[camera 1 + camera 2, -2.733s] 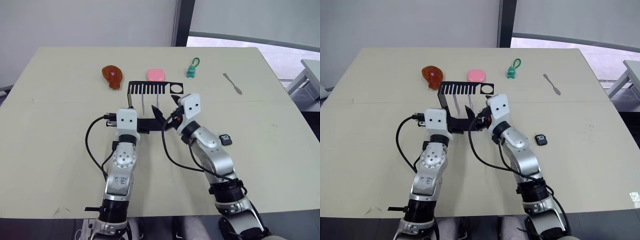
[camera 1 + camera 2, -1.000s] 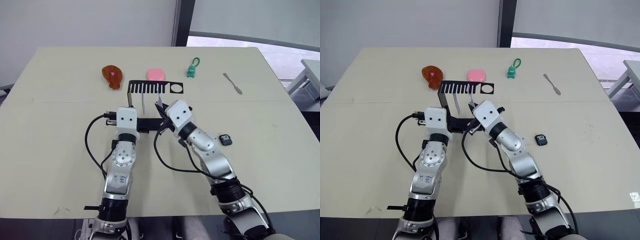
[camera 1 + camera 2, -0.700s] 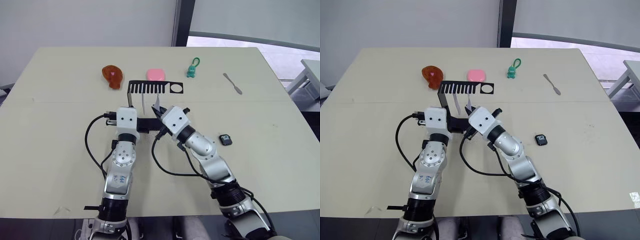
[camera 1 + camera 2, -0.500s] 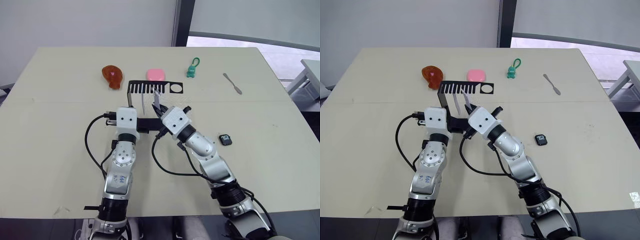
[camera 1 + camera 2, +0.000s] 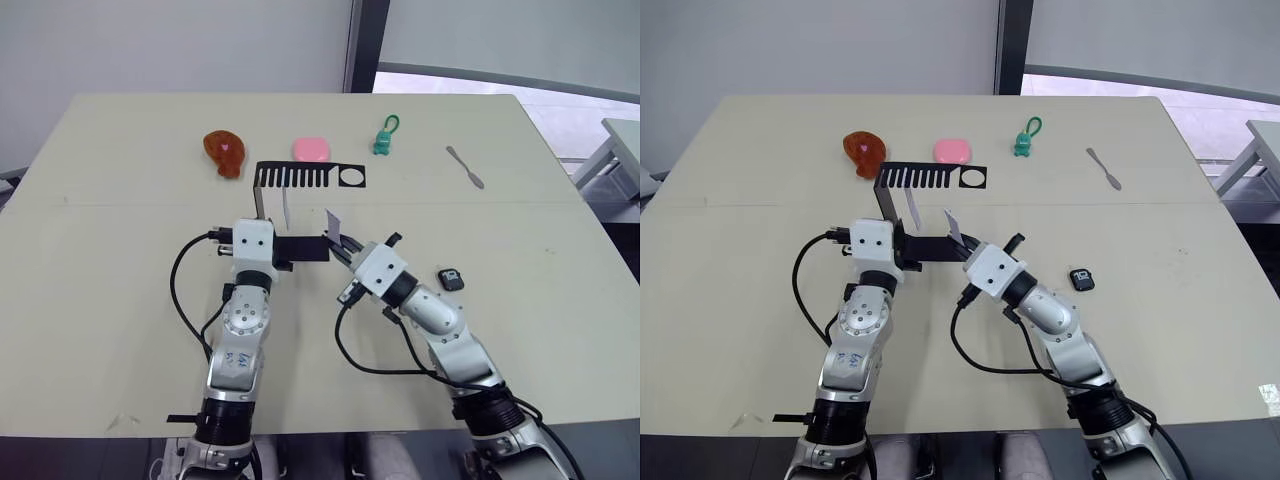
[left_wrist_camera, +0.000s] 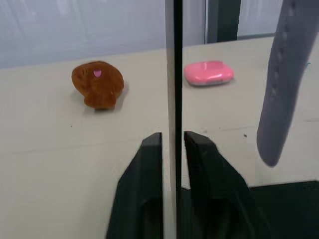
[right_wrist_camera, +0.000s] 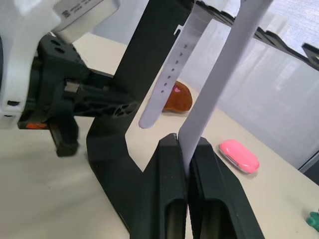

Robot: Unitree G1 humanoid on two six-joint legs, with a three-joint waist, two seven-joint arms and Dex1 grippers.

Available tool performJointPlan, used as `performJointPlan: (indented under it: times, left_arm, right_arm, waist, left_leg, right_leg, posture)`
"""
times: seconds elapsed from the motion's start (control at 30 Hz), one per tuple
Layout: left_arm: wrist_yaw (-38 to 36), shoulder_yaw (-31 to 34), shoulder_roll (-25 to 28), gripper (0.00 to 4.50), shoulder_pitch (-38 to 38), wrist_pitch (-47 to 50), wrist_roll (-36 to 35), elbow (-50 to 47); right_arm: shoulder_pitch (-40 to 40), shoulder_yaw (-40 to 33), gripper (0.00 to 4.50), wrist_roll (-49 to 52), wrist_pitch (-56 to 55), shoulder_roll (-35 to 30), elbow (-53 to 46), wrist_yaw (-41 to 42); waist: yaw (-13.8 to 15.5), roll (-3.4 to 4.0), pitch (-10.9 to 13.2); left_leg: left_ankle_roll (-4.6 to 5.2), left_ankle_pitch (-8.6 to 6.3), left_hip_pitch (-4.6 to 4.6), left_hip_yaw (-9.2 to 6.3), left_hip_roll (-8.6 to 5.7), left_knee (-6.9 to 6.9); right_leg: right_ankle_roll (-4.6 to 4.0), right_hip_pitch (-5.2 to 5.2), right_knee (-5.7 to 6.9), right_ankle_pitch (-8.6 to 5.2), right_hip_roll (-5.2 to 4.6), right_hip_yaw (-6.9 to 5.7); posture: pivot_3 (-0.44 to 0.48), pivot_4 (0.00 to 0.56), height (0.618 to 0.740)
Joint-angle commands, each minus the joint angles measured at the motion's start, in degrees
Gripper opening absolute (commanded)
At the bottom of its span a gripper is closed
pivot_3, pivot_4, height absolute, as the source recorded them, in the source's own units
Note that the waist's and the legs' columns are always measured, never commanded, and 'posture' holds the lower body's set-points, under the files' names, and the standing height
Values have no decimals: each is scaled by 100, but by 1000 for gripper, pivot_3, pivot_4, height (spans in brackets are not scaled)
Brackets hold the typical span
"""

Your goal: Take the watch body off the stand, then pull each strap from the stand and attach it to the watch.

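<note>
Now the thin black metal stand (image 5: 300, 212) sits mid-worktop, its comb-slotted top bar with a round hole raised on an upright post that the left gripper (image 6: 172, 147) has between its slightly open jaws. One pale lavender strap with a row of holes (image 5: 285, 208) hangs from the bar. The right gripper (image 7: 185, 149) pinches the other plain pale strap (image 5: 333, 223), clear of the bar. The small square black watch body (image 5: 452, 279) lies on the beige worktop (image 5: 120, 260), right of the right arm.

Right end effector (image 7: 188, 149) pulled strap (image 5: 333, 224) off stand (image 5: 300, 178).
</note>
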Motion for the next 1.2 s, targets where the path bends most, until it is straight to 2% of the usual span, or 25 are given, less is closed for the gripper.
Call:
performJointPlan:
  times: [0.03,0.13,0.17,0.3,0.43,0.53,0.67,0.8,0.93,1.03,1.2]
  left_arm:
    - [-173,47,50,2823,170,59,-121,-390]
    - [-381,65,99,4354,416,97,-277,-708]
    - [-460,48,135,4439,533,120,-299,-829]
    - [-1062,76,485,4439,1136,15,-613,-1402]
    - [-1825,878,1167,4439,1685,-101,-1348,-1915]
    - [-2730,1519,1688,4439,1884,82,-2450,-2018]
    - [-4282,2126,2729,4439,1982,382,-3887,-1976]
    - [-5312,2555,3509,4439,1838,1074,-5411,-1843]
    - [-5322,2559,3779,4439,1317,1839,-6563,-1666]
    - [-5181,2282,3828,4439,895,2580,-7463,-1582]
    - [-5087,1833,3914,4439,459,3295,-8065,-1418]
  right_arm:
    - [114,-248,0,366,-258,-221,-165,334]
    - [128,-385,0,524,-340,-386,-95,453]
    - [137,-412,0,591,-365,-446,-84,536]
    - [229,-526,0,981,-538,-739,-36,1045]
    - [376,-676,0,1881,-305,-926,-188,1728]
    - [417,-814,0,2540,281,-1013,-359,2020]
    - [411,-942,0,3598,1544,-1045,-756,2248]
    - [244,-862,0,4211,2491,-1017,-993,2439]
    - [-12,-685,0,4590,3230,-910,-1111,2603]
    - [-204,-477,0,4768,3602,-741,-1184,2743]
    - [-501,-274,0,5027,4060,-817,-1295,3370]
  waist:
    - [2,0,0]
    - [-7,-1,1]
    - [-4,-1,1]
    - [-5,0,1]
    - [-15,0,2]
    - [-6,2,3]
    - [-5,3,3]
    - [-8,6,5]
    - [-8,8,6]
    - [-8,7,6]
    - [-25,8,7]
  left_leg:
    - [0,0,0,0,0,0]
    - [1,0,0,1,-1,0]
    - [1,0,0,1,0,1]
    - [-1,-1,2,0,2,-4]
    - [-1,-1,3,-1,6,-3]
    - [-1,-2,3,-3,8,-4]
    - [-3,-7,1,-9,8,-6]
    - [-6,-9,1,-16,8,-8]
    - [-5,-9,2,-18,6,-9]
    - [-5,-9,0,-22,6,-10]
    - [-5,-8,-1,-20,1,-7]
  right_leg:
    - [0,1,-1,0,0,0]
    - [0,1,-2,0,-1,1]
    - [0,1,-2,0,-1,1]
    - [0,1,-4,0,1,1]
    - [-1,3,-4,0,2,1]
    - [-4,3,-2,0,1,-1]
    - [-9,4,-4,-3,-2,-5]
    - [-16,6,-5,-5,-4,-9]
    - [-16,6,-5,-5,-5,-9]
    - [-16,7,-6,-5,-5,-10]
    - [-15,6,-6,-4,-3,-7]
  posture:
    - [0,150,740]
    - [0,150,740]
    - [0,150,740]
    - [0,150,740]
    - [0,150,740]
    - [0,150,740]
    - [0,150,740]
    - [0,150,740]
    - [0,150,740]
    - [0,150,740]
    - [0,150,740]
